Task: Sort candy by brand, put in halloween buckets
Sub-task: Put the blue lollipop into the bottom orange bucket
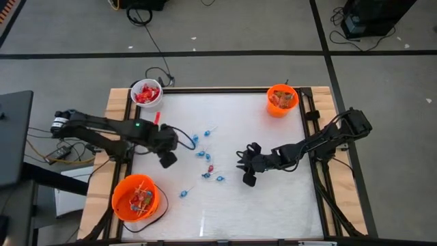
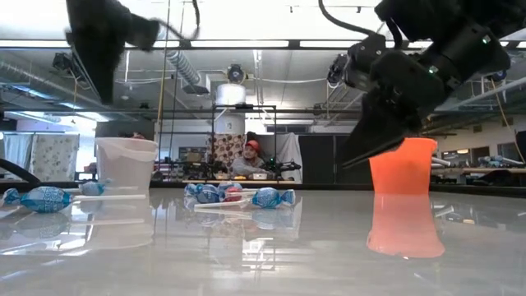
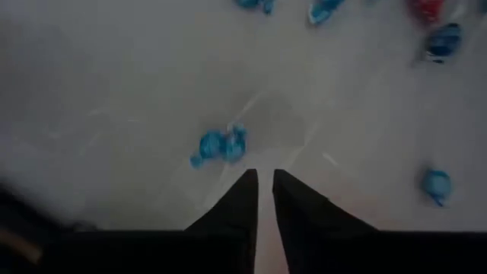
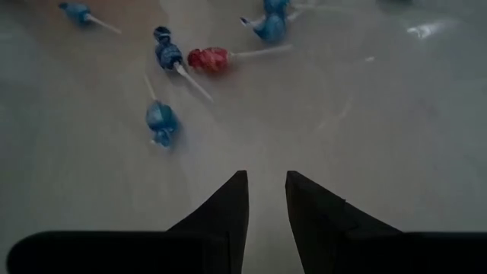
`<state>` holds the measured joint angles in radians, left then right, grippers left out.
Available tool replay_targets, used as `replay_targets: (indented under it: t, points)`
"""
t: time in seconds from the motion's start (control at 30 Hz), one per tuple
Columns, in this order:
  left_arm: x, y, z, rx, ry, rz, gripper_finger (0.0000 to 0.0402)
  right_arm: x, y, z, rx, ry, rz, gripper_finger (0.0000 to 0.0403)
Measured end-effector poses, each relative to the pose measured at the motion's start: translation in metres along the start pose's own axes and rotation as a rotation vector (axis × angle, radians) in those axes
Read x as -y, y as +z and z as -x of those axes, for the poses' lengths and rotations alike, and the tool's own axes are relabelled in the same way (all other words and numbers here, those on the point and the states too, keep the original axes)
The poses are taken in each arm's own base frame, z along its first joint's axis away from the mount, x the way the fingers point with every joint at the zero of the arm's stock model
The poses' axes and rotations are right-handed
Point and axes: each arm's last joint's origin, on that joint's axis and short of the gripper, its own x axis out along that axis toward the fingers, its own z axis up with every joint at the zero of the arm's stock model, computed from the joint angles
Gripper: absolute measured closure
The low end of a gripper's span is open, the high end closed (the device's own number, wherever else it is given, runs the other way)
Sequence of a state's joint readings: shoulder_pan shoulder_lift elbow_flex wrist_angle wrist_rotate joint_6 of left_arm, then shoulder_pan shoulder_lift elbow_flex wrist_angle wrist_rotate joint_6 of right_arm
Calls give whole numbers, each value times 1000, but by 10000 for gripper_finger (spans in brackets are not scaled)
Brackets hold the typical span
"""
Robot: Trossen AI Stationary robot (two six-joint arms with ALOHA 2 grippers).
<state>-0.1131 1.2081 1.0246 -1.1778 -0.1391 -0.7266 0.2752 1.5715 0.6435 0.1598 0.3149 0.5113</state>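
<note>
Your left pincer (image 1: 179, 142) sits at about 9 o'clock of the bench (image 1: 273, 205), just beside the blue candy scatter. In its wrist view the fingers (image 3: 236, 213) are nearly together with only a thin slit between them, and nothing shows gripped there; a blue-wrapped piece (image 3: 219, 144) lies on the surface just ahead of the tips, apart from them.

Your right pincer (image 1: 244, 164) hovers just right of bench centre, at about 3 o'clock of the scatter. Its fingers (image 4: 228, 209) stand partly apart with a clear gap, nothing in it. Ahead of it you see a red lollipop (image 4: 209, 58) on a stick and several blue pieces around it.

Loose candy (image 1: 205, 160) is clustered near bench centre, mostly blue, one red piece among it, one blue straggler toward 7 o'clock.

Buckets:
- white bucket (image 1: 146, 92) at 11 o'clock corner, red packets inside
- small orange bucket (image 1: 282, 100) at 1 o'clock corner, candy inside
- larger orange bucket (image 1: 136, 198) at 7 o'clock corner, mixed wrapped sweets on sticks inside

Person seated in the room beyond the bench, well clear
</note>
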Motion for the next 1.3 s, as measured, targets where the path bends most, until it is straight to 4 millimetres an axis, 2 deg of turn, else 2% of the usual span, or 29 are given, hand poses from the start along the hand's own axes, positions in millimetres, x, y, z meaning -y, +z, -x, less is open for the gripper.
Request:
replay_targets:
  t: [0.1, 0.23, 0.4, 0.57, 0.67, 0.87, 1.3]
  points:
    - [8, -8, 23, 22, -20, -14, 369, 0, -4, 1, -9, 3, -42, 300]
    - [17, -13, 25, 199, 59, -58, 367, -5, -7, 2, -8, 18, -51, 300]
    - [26, -14, -7, 298, 50, -79, 316, -9, -4, 3, 27, 42, -53, 300]
    - [17, -28, -56, 185, 58, -132, 238, -9, -5, 3, 27, 41, -25, 300]
    - [3, -43, -79, 70, 107, -228, 210, -9, -5, 3, 29, 37, 27, 300]
    - [-12, -59, -102, 8, 156, -228, 198, -9, -4, 3, 34, 40, 32, 300]
    - [-9, -62, -126, 143, 15, -188, 205, -11, -1, 3, 66, 56, 39, 300]
